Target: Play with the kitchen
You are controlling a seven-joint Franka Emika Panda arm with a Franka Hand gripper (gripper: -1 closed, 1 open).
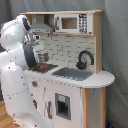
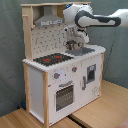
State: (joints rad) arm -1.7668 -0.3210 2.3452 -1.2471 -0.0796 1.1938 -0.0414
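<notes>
Below the gripper [image 2: 75,44] stands the kitchen [image 2: 60,75], on a wooden floor [image 2: 100,112]: white panels, light-wood frame, red-ringed stovetop [image 2: 52,59], grey sink [image 1: 72,73], black faucet [image 1: 84,59]. The fingers are clenched.

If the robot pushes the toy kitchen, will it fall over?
Probably not. The kitchen looks wide and boxy, standing flat on the wooden floor, so a light push would more likely slide it than tip it. It is tall, though, with a hood up top, so a hard shove high up might rock it. It looks stiff, not floppy.
</notes>
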